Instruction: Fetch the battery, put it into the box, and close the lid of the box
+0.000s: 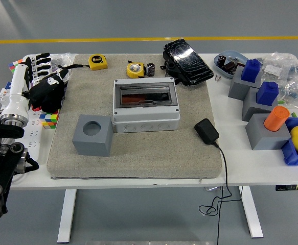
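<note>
The battery [151, 70] is a small dark cylinder standing at the back of the grey mat, right beside a yellow tape measure [135, 69]. In front of it lies the grey box [145, 105], its tinted lid [145, 95] lying flat across the top. My left hand [45, 81] hovers over the table's left edge, well left of the box and the battery. Its fingers [41, 62] are stretched out and hold nothing. The right arm is out of sight.
A grey cube with a round hole [92, 134] stands left of the box. A black charger [206, 130] with its cable lies to the right. A second tape measure [98, 62] and a black pouch [187, 61] sit at the back. Grey blocks [251, 104] crowd the right side.
</note>
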{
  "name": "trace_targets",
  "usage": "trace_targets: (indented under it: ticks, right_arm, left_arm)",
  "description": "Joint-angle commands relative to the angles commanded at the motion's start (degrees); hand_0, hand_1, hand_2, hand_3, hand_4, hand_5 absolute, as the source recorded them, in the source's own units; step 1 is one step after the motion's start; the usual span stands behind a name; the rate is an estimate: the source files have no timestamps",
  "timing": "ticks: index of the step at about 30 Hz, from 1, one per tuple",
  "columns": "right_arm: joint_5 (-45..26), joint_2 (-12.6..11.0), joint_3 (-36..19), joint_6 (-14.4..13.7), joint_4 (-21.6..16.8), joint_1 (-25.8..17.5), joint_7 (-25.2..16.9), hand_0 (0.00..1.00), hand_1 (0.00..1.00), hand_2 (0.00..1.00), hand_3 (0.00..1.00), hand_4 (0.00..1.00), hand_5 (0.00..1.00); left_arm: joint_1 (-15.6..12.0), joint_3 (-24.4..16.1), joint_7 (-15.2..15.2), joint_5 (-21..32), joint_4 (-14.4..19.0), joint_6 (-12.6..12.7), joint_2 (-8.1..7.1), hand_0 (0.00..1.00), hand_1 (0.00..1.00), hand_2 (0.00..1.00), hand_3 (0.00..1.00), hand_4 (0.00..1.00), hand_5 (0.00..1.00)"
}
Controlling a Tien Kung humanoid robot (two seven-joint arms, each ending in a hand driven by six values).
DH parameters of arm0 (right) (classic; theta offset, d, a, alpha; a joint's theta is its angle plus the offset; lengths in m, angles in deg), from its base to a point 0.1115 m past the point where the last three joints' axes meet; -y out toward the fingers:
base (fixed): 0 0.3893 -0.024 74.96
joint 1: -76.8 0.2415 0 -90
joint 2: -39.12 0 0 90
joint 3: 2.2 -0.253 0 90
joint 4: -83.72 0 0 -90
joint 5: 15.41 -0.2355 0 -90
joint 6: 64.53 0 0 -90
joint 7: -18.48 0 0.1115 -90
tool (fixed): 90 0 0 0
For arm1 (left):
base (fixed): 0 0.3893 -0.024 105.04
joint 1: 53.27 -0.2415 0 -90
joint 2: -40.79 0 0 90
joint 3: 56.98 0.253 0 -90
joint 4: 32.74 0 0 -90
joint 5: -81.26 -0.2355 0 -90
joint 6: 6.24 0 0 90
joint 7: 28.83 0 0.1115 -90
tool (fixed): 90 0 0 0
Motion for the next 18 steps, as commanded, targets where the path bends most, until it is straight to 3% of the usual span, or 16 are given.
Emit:
trace_targets:
  ticks: [18]
  right_arm:
    - [0.2, 0.1, -0.7, 0.1, 0.0, -0.5, 0.0, 0.546, 0.601, 0.592, 0.546, 0.927, 0.482]
  left_arm:
    - [-0.6, -0.1, 0.2, 0.3, 0.1, 0.2, 0.3, 0.611, 0.701, 0.753, 0.782, 0.972, 0.326]
